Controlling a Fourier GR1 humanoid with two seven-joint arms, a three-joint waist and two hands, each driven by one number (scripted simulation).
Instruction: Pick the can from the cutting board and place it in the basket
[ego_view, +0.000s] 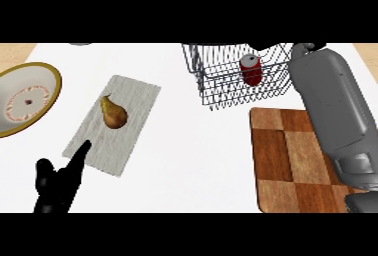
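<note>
Since the left hand (57, 185) has no job here, it rests open at the lower left, fingers up, holding nothing. Plate (46, 75), then pear (112, 113) on a cloth (140, 97): not task items. Can (251, 70) stands inside the basket (214, 97), off the board (284, 160); placement looks done. Right forearm crosses the board toward the basket; its hand is hidden, so grip can't be told.

Brown pear (112, 113) lying on grey placemat (133, 100), cream bowl (33, 80) at counter's left edge
</note>
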